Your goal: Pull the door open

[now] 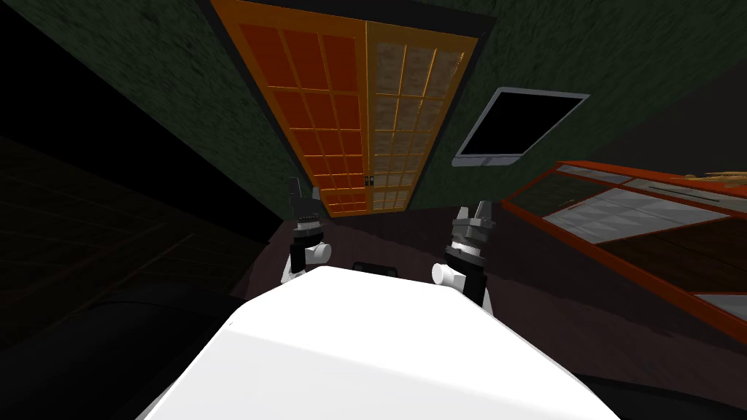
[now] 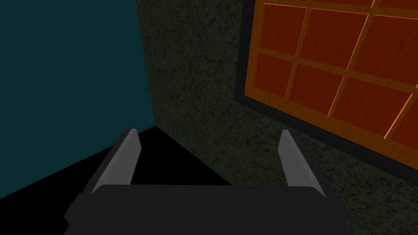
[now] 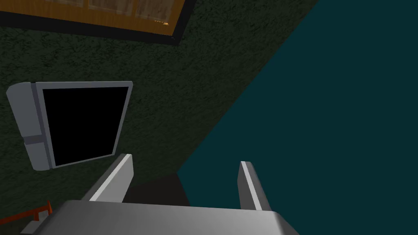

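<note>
An orange double door [image 1: 357, 117] with a grid of panes stands ahead in a dark green wall. Its left leaf [image 1: 314, 102] has red panes and its right leaf [image 1: 408, 109] has pale ones. Small dark handles [image 1: 370, 180] sit where the leaves meet, low in the head view. My left gripper [image 1: 303, 193] is raised in front of the left leaf's lower corner, open and holding nothing. In the left wrist view my left gripper [image 2: 208, 140] faces the green wall beside the door leaf [image 2: 339, 61]. My right gripper [image 1: 478, 211] stands open, right of the door.
A grey-framed black panel [image 1: 514, 124] hangs on the wall right of the door, also seen as the panel [image 3: 81, 122] in the right wrist view. A red-framed cabinet [image 1: 627, 226] with pale panels stands at the right. A black area lies at the left.
</note>
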